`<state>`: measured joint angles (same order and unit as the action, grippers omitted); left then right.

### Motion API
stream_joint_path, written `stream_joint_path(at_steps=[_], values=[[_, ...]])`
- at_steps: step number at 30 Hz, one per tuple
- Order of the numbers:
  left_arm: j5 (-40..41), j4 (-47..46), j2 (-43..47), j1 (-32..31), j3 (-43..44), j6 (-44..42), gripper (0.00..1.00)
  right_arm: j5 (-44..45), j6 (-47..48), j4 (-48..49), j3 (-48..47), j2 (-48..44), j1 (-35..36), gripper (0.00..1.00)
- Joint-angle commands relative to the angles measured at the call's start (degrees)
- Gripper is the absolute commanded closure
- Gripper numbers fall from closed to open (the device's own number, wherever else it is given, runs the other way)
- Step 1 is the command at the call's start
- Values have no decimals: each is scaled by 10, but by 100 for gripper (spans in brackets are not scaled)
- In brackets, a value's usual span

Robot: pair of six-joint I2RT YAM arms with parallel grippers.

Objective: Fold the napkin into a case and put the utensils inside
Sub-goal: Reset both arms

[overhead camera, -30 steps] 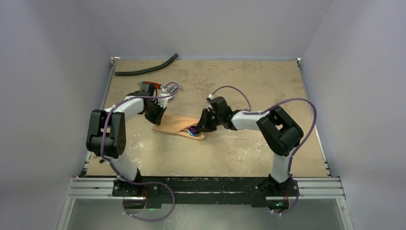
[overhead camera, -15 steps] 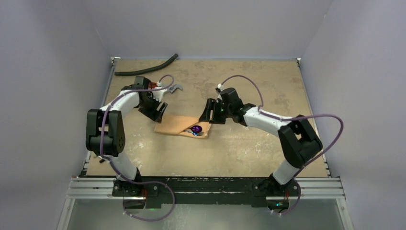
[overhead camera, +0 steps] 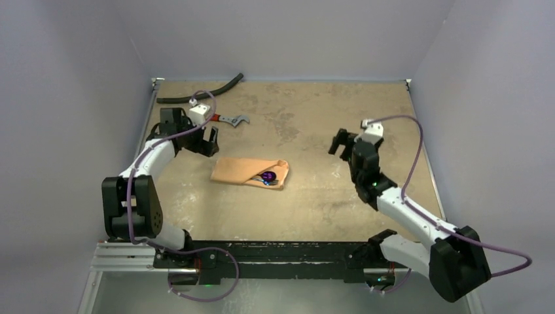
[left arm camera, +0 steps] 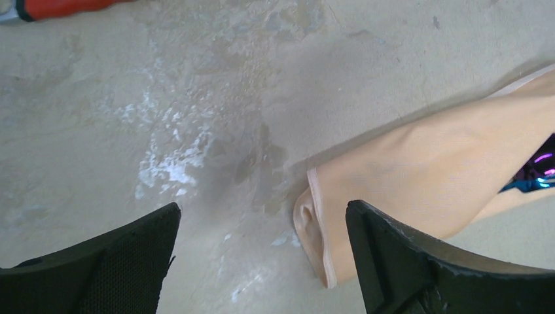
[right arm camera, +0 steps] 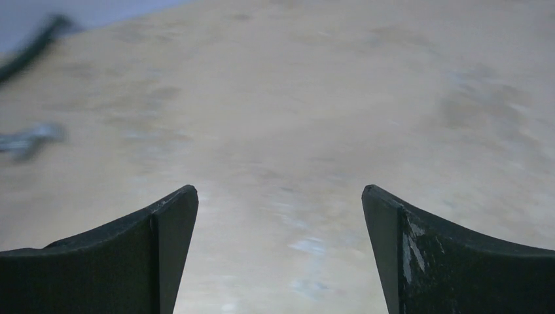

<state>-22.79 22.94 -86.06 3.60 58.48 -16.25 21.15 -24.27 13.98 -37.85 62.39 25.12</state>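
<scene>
"As far as the views showed, was the job done?"

"Nearly, I judged. The case (overhead camera: 243,169) lay as a long, flat peach pouch. The spoon (overhead camera: 268,176) and fork (overhead camera: 265,182) sat tucked in at its right end, with their shiny tips poking out from under the flap."

"And the grippers?"

"The left gripper (left arm camera: 262,216) hovered just off the case's left end, fingers apart, holding nothing. The right gripper (overhead camera: 339,142) hung well to the case's right, also spread and empty."

"Materials?"

"Soft cloth with a stitched hem, one corner curled. Slim glossy metal, purple and blue. Beyond the case lay a red-handled wrench (overhead camera: 229,118) and a curved black hose (overhead camera: 199,97) on the mottled table (overhead camera: 327,209)."

"Anything left?"

"Perhaps pushing the spoon and fork deeper."
</scene>
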Motion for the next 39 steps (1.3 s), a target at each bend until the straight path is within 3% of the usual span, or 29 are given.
stream_joint_path(at_steps=[1,3,6,12,26,32,33,35,37,39], values=[[-34,-186,-1,1,-69,68,3,294,168,320,190,-7,1,2],[-25,-255,10,7,-117,79,2,288,231,398,229,-19,-3,2],[12,-369,44,8,-202,99,2,327,196,419,239,-16,-34,2],[43,-683,126,8,-419,120,1,276,165,452,241,17,-85,2],[93,-920,38,8,-476,171,1,222,144,594,187,194,-153,2],[94,-1097,-100,8,-489,189,1,166,177,631,170,253,-155,2],[83,-1109,-111,9,-490,187,1,146,192,648,176,254,-155,2],[95,-1025,-79,6,-478,171,1,103,222,702,203,248,-155,2],[103,-1066,-104,5,-473,190,1,35,231,766,252,245,-156,2],[133,-961,-85,2,-439,184,1,6,286,885,272,293,-156,2]])
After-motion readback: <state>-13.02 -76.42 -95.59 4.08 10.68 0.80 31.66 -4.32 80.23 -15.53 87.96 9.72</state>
